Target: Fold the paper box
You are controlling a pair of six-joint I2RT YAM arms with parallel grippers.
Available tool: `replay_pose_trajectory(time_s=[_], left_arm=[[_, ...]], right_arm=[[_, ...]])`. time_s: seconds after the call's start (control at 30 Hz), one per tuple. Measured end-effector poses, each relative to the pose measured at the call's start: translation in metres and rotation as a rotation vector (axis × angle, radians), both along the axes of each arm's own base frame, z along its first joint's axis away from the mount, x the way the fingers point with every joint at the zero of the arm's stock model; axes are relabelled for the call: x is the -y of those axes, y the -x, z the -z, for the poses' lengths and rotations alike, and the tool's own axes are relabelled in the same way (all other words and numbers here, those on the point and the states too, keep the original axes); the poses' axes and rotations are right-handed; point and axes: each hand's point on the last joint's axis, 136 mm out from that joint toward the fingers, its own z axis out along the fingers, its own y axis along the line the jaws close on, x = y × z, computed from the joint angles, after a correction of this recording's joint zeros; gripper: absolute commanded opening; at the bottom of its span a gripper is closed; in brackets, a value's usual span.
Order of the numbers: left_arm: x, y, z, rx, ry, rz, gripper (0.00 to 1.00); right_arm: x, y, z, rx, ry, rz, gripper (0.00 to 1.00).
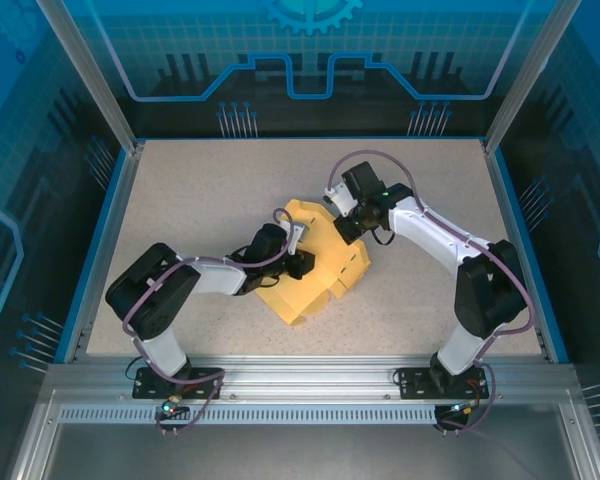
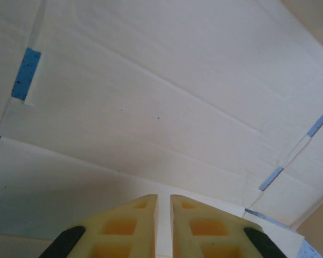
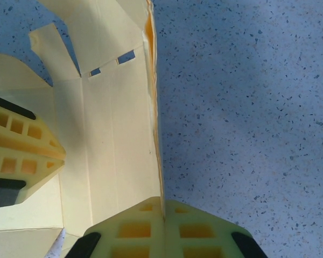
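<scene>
Two pincers work at one pale yellow die-cut cardboard paper box (image 1: 330,272) on the speckled table (image 1: 180,190): left gripper (image 2: 162,198) closing over a flat panel, right gripper (image 3: 163,204) nipping an upright wall's edge.

Robot lab cell, I'm driving it remotely: aluminium frame posts (image 1: 85,70), blue circuit-print wall panels (image 1: 310,55), speckled bench top (image 1: 210,190) with blue rim (image 1: 98,250), arm bases (image 1: 170,380) bolted to a metal rail (image 1: 310,378).

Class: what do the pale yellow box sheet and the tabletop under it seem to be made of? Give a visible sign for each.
Paper box: thin card, probably, matt pale yellow, with creased fold lines and cut slots. Tabletop: matt beige with dark speckles; perhaps laminate or stone composite, the look leaves that open.
</scene>
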Motion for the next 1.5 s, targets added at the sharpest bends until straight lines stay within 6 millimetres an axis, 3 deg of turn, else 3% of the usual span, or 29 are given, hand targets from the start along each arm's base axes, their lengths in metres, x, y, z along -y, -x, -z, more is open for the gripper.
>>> replay_pose_trajectory(time_s=[0.33, 0.57, 1.5], left_arm=[[-0.003, -0.003, 0.027, -0.022, -0.035, -0.019, 0.11], [-0.006, -0.007, 0.028, 0.017, -0.026, -0.047, 0.08], [-0.022, -0.006, 0.031, 0.104, 0.024, -0.123, 0.1]], right_arm=[[-0.003, 0.0, 0.011, -0.039, -0.005, 0.02, 0.0], [-0.01, -0.004, 0.006, -0.047, -0.01, 0.026, 0.0], [-0.067, 0.027, -0.003, 0.002, -0.01, 0.089, 0.0]])
